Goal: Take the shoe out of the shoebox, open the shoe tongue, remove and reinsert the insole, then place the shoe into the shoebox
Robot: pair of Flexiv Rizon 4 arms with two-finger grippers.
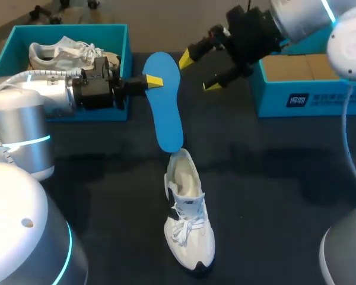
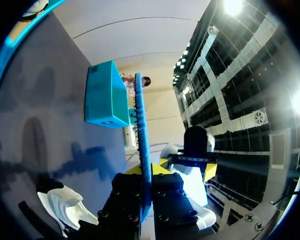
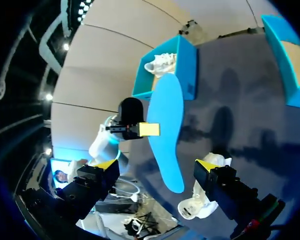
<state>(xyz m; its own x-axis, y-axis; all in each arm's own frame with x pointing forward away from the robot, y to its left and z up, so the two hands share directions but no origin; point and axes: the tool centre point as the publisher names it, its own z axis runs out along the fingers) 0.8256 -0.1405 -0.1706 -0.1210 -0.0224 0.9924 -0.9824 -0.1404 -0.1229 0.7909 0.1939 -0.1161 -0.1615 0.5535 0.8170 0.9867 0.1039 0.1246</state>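
Left gripper (image 1: 153,82) clamps blue insole (image 1: 166,113) above white shoe (image 1: 188,219) on dark table (image 1: 273,178); right gripper (image 1: 200,72) gapes apart.

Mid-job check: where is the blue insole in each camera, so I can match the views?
Head view: the blue insole is over the table's middle, clamped by the left gripper, one end near the white shoe.
Left wrist view: edge-on, between its own gripper's fingers.
Right wrist view: broadside, ahead of the open right gripper.
Shared landmark: the white shoe on the table, in all three.
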